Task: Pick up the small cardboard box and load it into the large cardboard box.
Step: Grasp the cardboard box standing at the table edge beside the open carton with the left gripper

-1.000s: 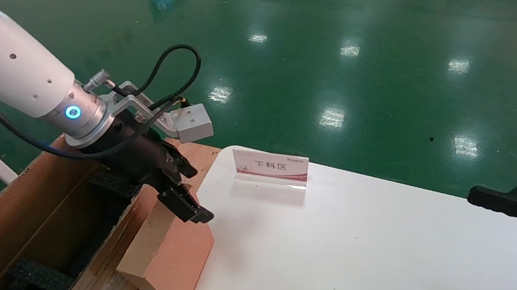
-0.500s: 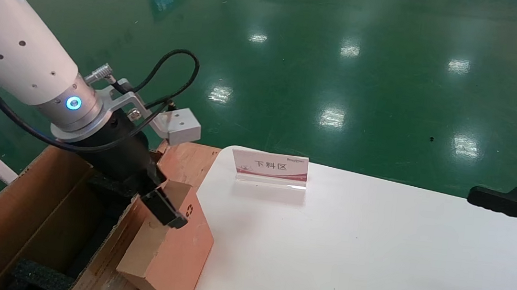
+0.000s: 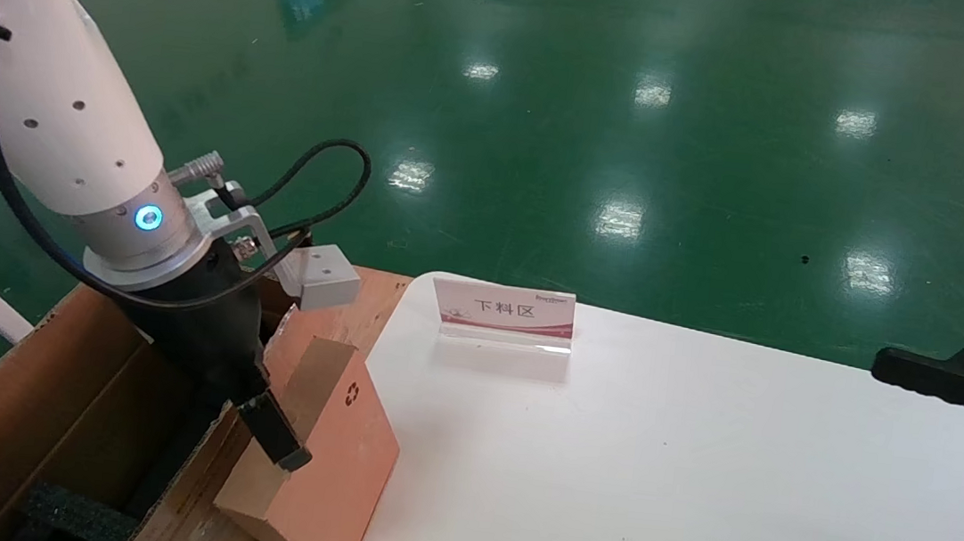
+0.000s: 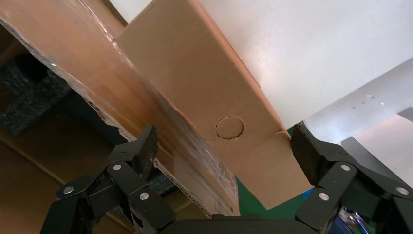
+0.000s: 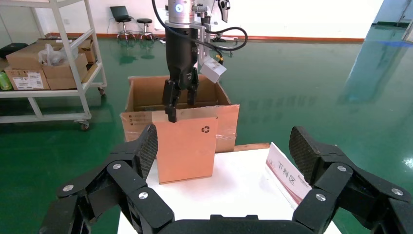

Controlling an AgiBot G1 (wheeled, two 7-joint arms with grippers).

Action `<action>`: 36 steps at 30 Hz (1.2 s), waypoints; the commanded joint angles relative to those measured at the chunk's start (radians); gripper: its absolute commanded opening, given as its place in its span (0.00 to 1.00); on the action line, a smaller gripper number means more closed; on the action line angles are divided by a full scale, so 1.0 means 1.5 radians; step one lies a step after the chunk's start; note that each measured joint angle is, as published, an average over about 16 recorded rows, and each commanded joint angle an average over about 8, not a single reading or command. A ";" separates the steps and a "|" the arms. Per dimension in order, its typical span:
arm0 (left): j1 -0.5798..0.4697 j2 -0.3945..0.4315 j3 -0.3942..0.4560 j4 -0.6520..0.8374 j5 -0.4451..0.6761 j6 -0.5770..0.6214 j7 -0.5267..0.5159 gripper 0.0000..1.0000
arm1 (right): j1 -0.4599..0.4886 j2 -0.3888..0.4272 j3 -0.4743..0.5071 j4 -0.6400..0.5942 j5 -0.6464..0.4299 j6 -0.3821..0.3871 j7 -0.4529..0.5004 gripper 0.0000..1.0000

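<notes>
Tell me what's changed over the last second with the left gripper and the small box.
The left gripper swung from pointing toward the table to pointing down and slid nearer along the top edge of the small cardboard box; its fingers are open astride that edge. The small box, large cardboard box, sign and right gripper stayed put.

Matt pinkish cardboard forms the small cardboard box [image 3: 336,461]; the large cardboard box [image 4: 122,107] is corrugated with glossy tape, beside a smooth white table [image 3: 649,467].
</notes>
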 commanded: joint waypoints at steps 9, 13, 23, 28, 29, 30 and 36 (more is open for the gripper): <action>-0.007 0.009 0.039 -0.001 -0.006 -0.037 -0.013 1.00 | 0.000 0.000 0.000 0.000 0.000 0.000 0.000 1.00; -0.006 0.007 0.040 -0.002 0.006 -0.059 -0.014 1.00 | 0.000 0.000 -0.001 0.000 0.000 0.000 0.000 1.00; 0.019 0.006 0.048 -0.003 0.031 -0.098 -0.015 1.00 | 0.000 0.000 -0.001 0.000 0.001 0.000 -0.001 1.00; 0.028 0.003 0.050 -0.003 0.028 -0.103 -0.011 1.00 | 0.000 0.001 -0.001 0.000 0.001 0.001 -0.001 1.00; 0.029 0.002 0.050 -0.003 0.028 -0.104 -0.010 1.00 | 0.000 0.001 -0.001 0.000 0.001 0.001 -0.001 1.00; 0.030 0.001 0.051 -0.003 0.027 -0.105 -0.010 1.00 | 0.000 0.001 -0.001 0.000 0.001 0.001 -0.001 1.00; 0.032 -0.002 0.052 -0.002 0.026 -0.107 -0.008 0.58 | 0.000 0.001 -0.001 0.000 0.001 0.001 -0.001 0.50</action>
